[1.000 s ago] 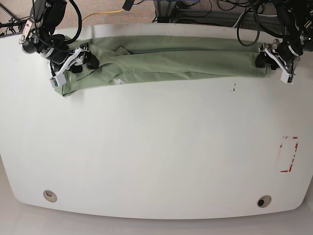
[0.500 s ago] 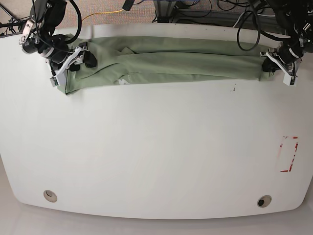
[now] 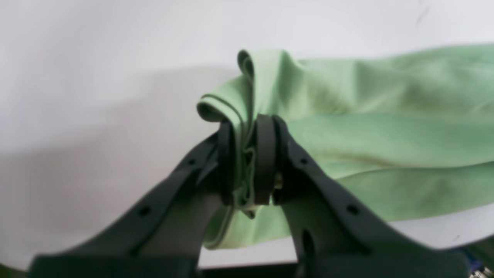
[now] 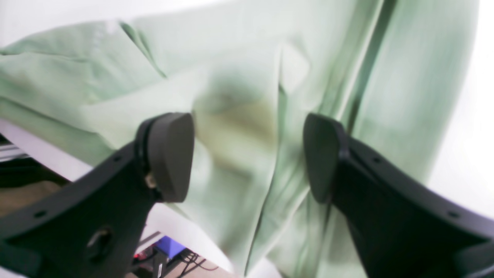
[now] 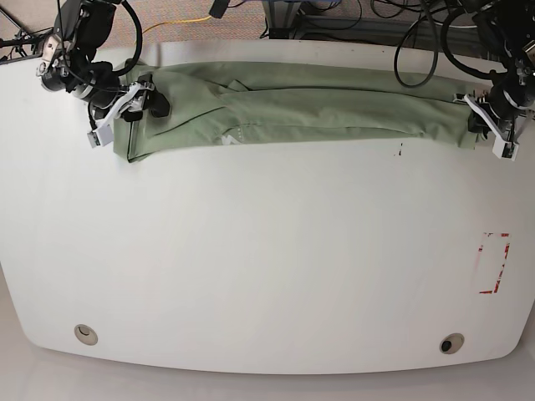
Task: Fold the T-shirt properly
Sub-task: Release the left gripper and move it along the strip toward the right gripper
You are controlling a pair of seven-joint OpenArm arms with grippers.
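Note:
The sage-green T-shirt (image 5: 301,104) lies folded into a long narrow band along the far side of the white table (image 5: 267,251). At the band's right end in the base view, my left gripper (image 5: 489,125) is shut on it. The left wrist view shows bunched layers of the T-shirt (image 3: 386,135) pinched between the two pads of my left gripper (image 3: 247,127). My right gripper (image 5: 129,113) hovers open over the band's left end. In the right wrist view the T-shirt (image 4: 239,69) shows behind the wide-apart pads of my right gripper (image 4: 247,154), with nothing between them.
A red-outlined rectangle (image 5: 493,263) marks the table near its right edge. Two round holes (image 5: 84,334) (image 5: 451,343) sit near the front edge. A small dark mark (image 5: 400,151) lies just in front of the shirt. Cables hang beyond the far edge.
My left gripper shut on the shirt's end and drew it toward the table's right edge. The whole band slid that way and stretched out. My right gripper stayed open.

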